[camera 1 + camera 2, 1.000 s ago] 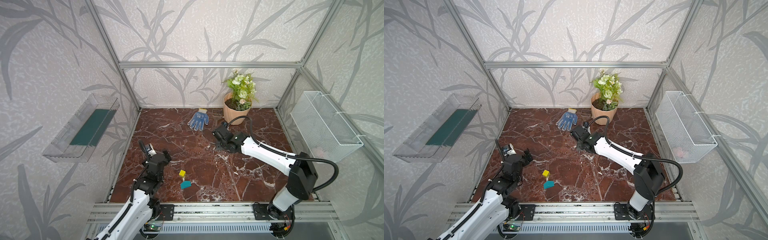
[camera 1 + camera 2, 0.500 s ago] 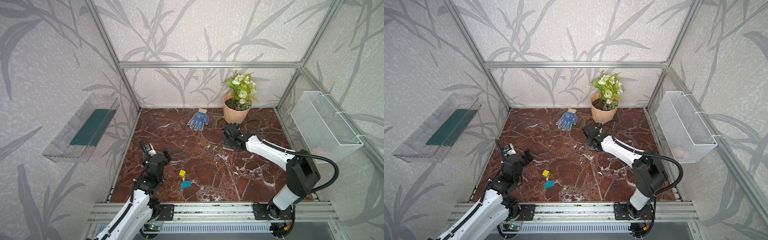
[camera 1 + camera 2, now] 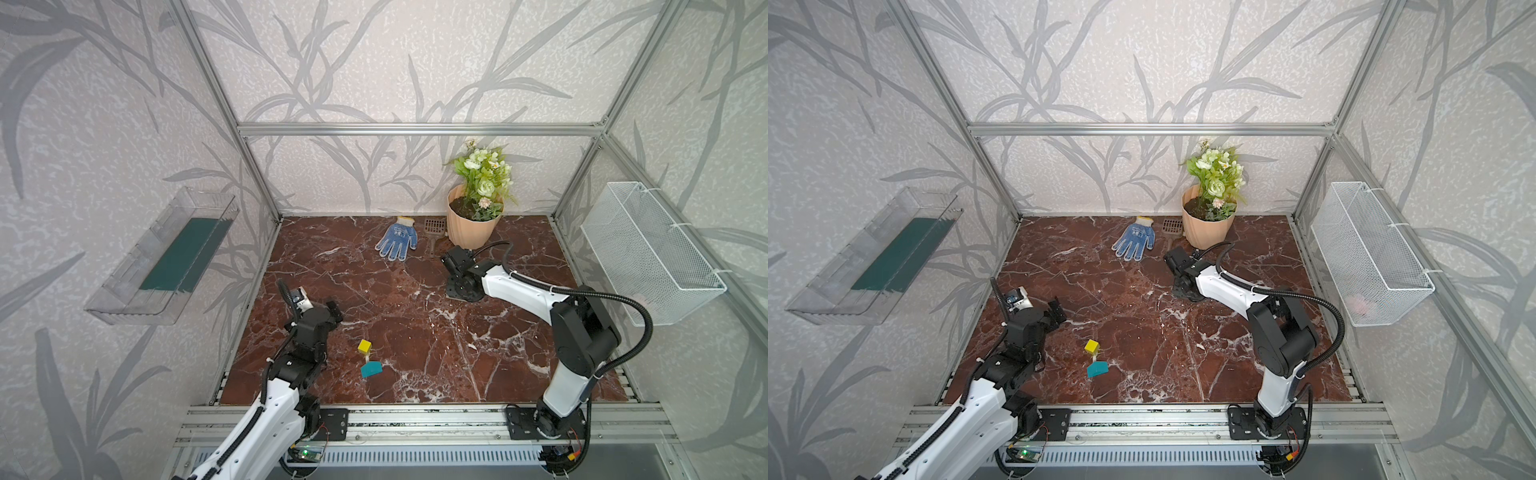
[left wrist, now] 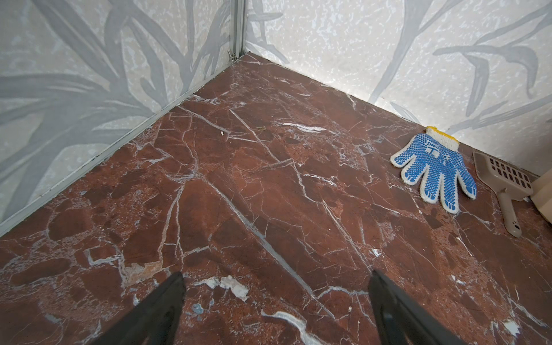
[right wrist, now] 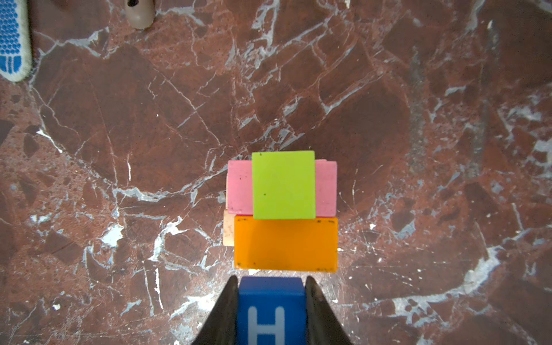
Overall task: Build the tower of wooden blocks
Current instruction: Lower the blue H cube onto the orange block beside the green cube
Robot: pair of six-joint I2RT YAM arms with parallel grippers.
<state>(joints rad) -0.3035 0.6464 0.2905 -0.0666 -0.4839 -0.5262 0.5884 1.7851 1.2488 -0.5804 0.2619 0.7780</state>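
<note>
At least seven wood blocks point(image 5: 283, 185), one glove point(image 3: 397, 239), one scoop point(image 3: 434, 226), one flowerpot point(image 3: 471, 232).

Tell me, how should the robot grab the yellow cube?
Probably from straight above, pinching two opposite flat sides of the yellow cube. Its top is bare. The teal block lies close, so the open left gripper should keep off that side.

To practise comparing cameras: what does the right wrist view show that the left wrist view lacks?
Only the right wrist: the right gripper shut on the blue H cube, and the wood block tower with a lime cube on top. Only the left wrist: the open left gripper and the wall corner. Both: the blue glove, the scoop, the marble floor.
</note>
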